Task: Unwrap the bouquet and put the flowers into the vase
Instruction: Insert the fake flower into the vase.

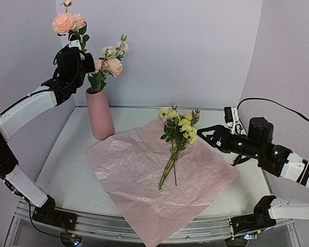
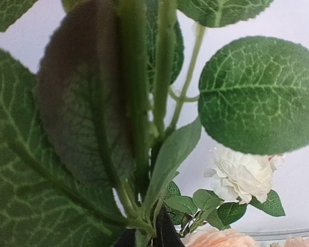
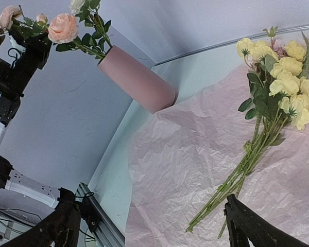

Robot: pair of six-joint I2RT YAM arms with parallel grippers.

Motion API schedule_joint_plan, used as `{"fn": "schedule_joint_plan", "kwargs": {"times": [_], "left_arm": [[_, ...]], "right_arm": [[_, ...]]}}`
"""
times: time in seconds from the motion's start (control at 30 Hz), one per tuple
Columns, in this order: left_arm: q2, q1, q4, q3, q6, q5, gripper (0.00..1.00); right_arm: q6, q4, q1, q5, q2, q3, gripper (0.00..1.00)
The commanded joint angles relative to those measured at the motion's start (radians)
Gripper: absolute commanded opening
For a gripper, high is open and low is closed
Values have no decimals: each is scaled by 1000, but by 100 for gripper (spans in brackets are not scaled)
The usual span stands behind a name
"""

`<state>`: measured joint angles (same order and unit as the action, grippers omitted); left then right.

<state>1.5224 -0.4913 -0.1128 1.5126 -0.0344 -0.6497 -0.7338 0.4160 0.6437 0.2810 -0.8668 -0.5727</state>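
The bouquet is unwrapped: its crinkled pink paper [image 1: 144, 180] lies flat on the table. Yellow flowers [image 1: 181, 126] rest across it, stems toward the front. The pink vase [image 1: 99, 113] stands at the back left and holds cream and peach blooms [image 1: 112, 63]. Above it my left gripper [image 1: 75, 46] is shut on a leafy green stem [image 2: 136, 118] topped by peach roses [image 1: 67, 22]. My right gripper [image 1: 206, 135] hangs open just right of the yellow heads. In the right wrist view its fingers [image 3: 247, 226] straddle the paper [image 3: 195, 149], with the stem ends [image 3: 232, 188] beside the right one.
White walls close the back and both sides of the table. A metal rail [image 1: 144, 229] runs along the front edge between the arm bases. A cable [image 1: 278, 105] loops above the right arm. The paper's near corner overhangs the rail.
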Motion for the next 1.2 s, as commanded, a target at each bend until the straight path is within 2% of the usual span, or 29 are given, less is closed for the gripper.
{"fn": "schedule_joint_plan", "kwargs": {"times": [0.0,0.43,0.83,0.9,1.03,1.17], "left_arm": [[29,25,91,107,-61,30,0],[48,54,168,144,-91,-33,0],[92,63,185,156,-120,50,3],[100,67,191,162,-123,55,6],[117,73,224,181,-137,66,22],[116,79,235,175,-148,76,25]], "right_arm": [[-6,50,-1,5,26,9,98],[-7,49,-1,3,30,16,98],[-9,49,-1,3,37,22,98],[-10,49,-1,1,38,23,98],[-8,49,-1,-2,36,21,98],[-7,49,-1,-2,29,19,98]]}}
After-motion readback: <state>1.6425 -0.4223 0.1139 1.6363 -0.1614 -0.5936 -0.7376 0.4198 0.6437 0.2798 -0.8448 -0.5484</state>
